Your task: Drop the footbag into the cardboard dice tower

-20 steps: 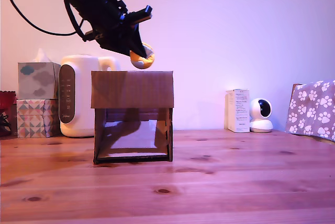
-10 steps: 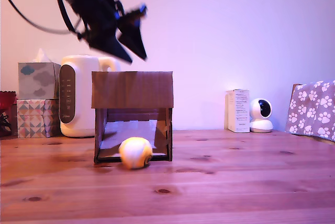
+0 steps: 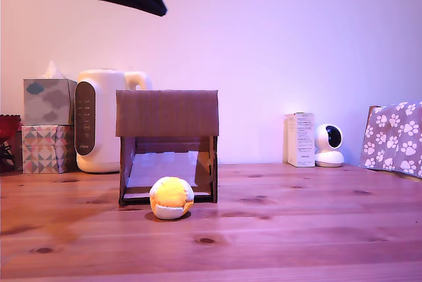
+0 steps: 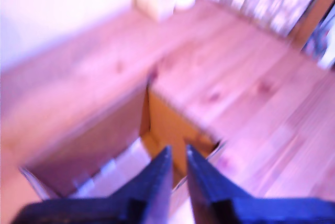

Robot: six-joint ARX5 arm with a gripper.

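Sitting at the exterior view's left edge, two stacked tissue boxes [image 3: 47, 126] and a white kettle [image 3: 102, 120] stood against the wall, well clear of the work and apparently only background. Next came the cardboard dice tower [image 3: 167, 145], upright on the desk [image 3: 297, 229] with its open lower front facing the camera, so that anything dropped in at the top would run down the pale ramp and out toward the viewer. That seemed to explain the footbag [image 3: 171, 197]: it lay on the desk just in front of the tower's opening, orange panels up and white below, slightly squashed, touching nothing but the wood. Judged from that, the drop looked done. Further right, a small white carton [image 3: 300, 139], a round white camera [image 3: 328, 145] and a paw-print cloth [image 3: 394, 138] stood apart from it all. The hand [image 4: 177, 160] was high above the tower, dark at the exterior view's top left; in the blurred wrist view its fingers [image 4: 156, 179] were nearly together, a narrow gap between them, holding nothing.
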